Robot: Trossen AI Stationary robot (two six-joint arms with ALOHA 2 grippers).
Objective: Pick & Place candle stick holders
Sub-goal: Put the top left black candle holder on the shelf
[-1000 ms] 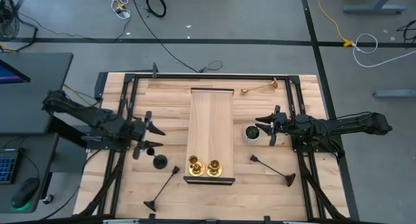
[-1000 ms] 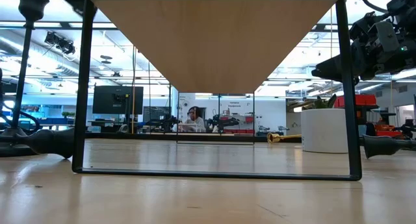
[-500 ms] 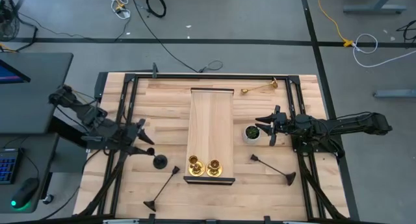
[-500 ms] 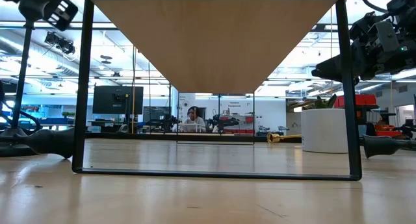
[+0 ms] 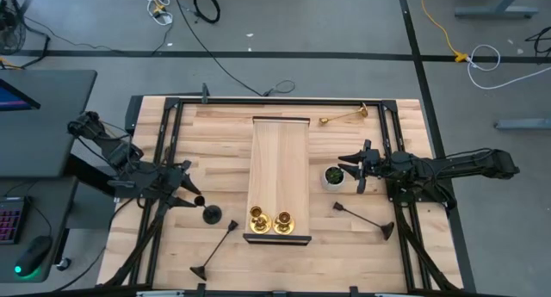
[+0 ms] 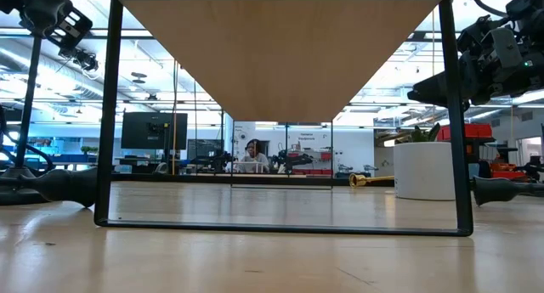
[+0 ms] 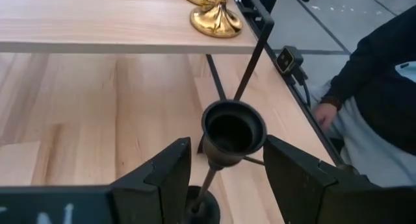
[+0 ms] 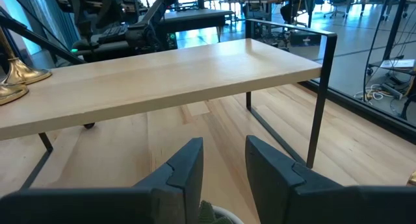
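A black candle stick holder (image 5: 211, 214) stands upright on its round base left of the wooden shelf (image 5: 280, 159). My left gripper (image 5: 190, 195) is open just left of it; in the left wrist view its fingers stand on either side of the holder's cup (image 7: 233, 128) without touching. Two brass holders (image 5: 270, 220) stand on the shelf's near end. A third brass one (image 5: 344, 118) lies at the far right. Two more black holders lie on their sides at the near left (image 5: 215, 250) and near right (image 5: 363, 219). My right gripper (image 5: 354, 170) is open and empty by the white pot (image 5: 332, 176).
The shelf stands on thin black legs (image 7: 257, 45) close to the upright black holder. A black frame (image 5: 275, 101) runs round the table. A person's hand and dark sleeve (image 7: 364, 87) show beyond the table's edge in the left wrist view.
My left gripper has gone toward the table's near edge and down toward the upright black holder, turning to point at it, its fingers still apart. My right gripper has kept still.
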